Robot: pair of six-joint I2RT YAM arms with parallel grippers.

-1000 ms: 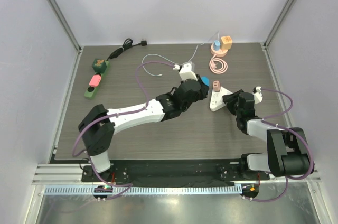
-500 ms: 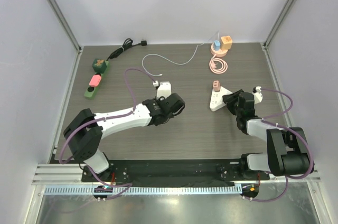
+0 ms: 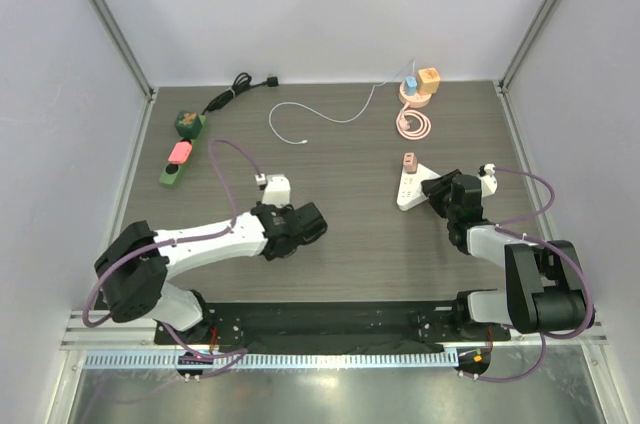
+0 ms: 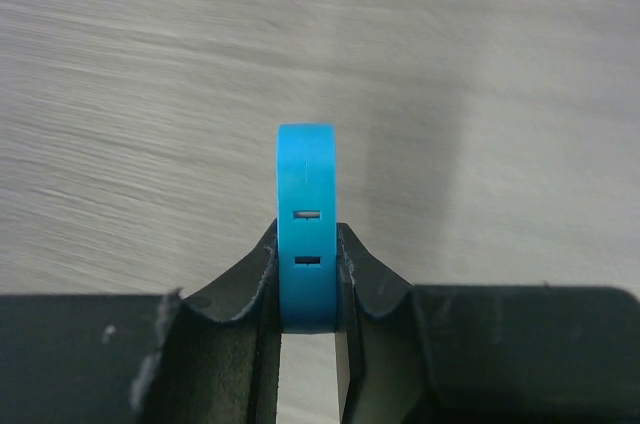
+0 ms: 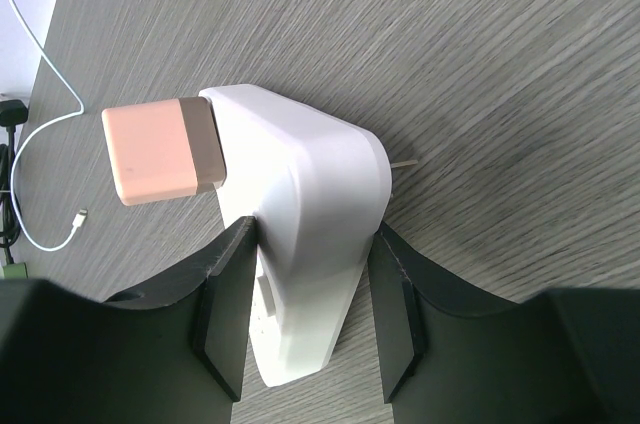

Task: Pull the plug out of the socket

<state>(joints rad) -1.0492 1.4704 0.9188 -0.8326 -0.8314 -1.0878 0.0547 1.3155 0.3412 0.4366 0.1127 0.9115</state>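
The table (image 3: 360, 254) has a grey-brown wood-grain top, matt and finely streaked. The blue plug (image 4: 305, 234) is smooth plastic with a dull finish. The white socket block (image 5: 300, 214) is smooth plastic with a faint sheen, and the pink adapter (image 5: 160, 149) on it is matt plastic. The left gripper (image 4: 306, 254) and the right gripper (image 5: 310, 236) are both black matt plastic, the left one with pale scuffs. The front rail (image 3: 330, 359) is bare ribbed metal.

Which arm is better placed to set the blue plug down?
Left. The left claw grips the blue plug; the right claw is occupied clamping the white power strip.
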